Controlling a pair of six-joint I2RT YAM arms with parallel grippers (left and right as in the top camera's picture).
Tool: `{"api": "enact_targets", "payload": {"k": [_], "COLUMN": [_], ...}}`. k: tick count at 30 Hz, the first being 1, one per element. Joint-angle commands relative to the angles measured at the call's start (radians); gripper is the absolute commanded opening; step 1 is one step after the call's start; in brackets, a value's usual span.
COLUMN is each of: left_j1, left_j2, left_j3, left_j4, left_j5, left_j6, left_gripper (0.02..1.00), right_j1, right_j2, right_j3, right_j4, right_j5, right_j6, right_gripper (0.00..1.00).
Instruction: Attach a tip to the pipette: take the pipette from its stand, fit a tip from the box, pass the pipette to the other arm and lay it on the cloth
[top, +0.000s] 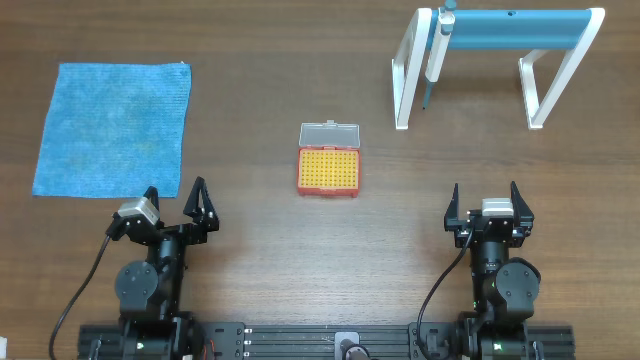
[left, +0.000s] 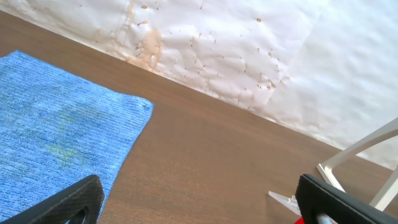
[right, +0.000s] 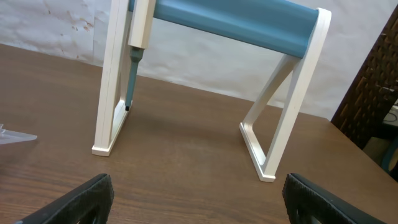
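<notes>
Your left pincer (top: 175, 187) is spread wide and holds nothing. It sits high over the tabletop (top: 250, 90), close to its arm's base and near the cloth's (top: 112, 128) closest corner. Your right pincer (top: 485, 188) is spread just as wide, also with nothing in it, well short of the stand (top: 510, 30).

You have two pincers and one of each thing: one pipette, one stand, one tip box, one cloth.

The pipette (top: 437, 55) hangs upright at the left end of the stand's blue bar, just beside the left white leg, with its thin shaft pointing down. The stand has two white legs and sits at the far right of the tabletop. The tip box (top: 328, 170) sits near the middle, between the two arms, with its clear lid (top: 328, 132) folded back. The tips in its yellow rack are too small for you to count. The cloth lies flat at the far left, well apart from the box.

The pipette's head runs off the top view's upper edge. The right wrist view cuts off its upper body and leaves you the lower barrel and dark shaft. In both wrist views the box shows as a mere corner of clear lid at the frame's edge.
</notes>
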Motion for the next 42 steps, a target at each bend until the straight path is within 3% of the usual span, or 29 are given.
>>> {"api": "enact_targets", "payload": {"k": [1,27,30,40,42], "left_j1": [0.007,0.007,0.007,0.007,0.007], "left_j2": [-0.006,-0.006,-0.006,-0.006,-0.006], "left_j3": [-0.002,-0.002,-0.002,-0.002,-0.002], "left_j4": [-0.005,-0.005,-0.005,-0.005,-0.005], "left_j5": [0.007,0.007,0.007,0.007,0.007], "left_j6": [0.016,0.016,0.016,0.016,0.016], "left_gripper": [0.998,0.998,0.998,0.998,0.998], "right_j1": [-0.004,-0.004,-0.004,-0.004,-0.003], "right_j2": [-0.011,-0.011,-0.009,0.078,0.205], "right_j3": [-0.002,-0.002,-0.002,0.066,0.12], "right_j4": [-0.007,-0.008,-0.008,0.023,0.084], "right_j5": [-0.009,-0.014,-0.013,-0.014,-0.078], "right_j6": [-0.011,-0.01,0.14,0.149,0.153], "right_gripper": [0.879,0.879,0.879,0.879,0.879]}}
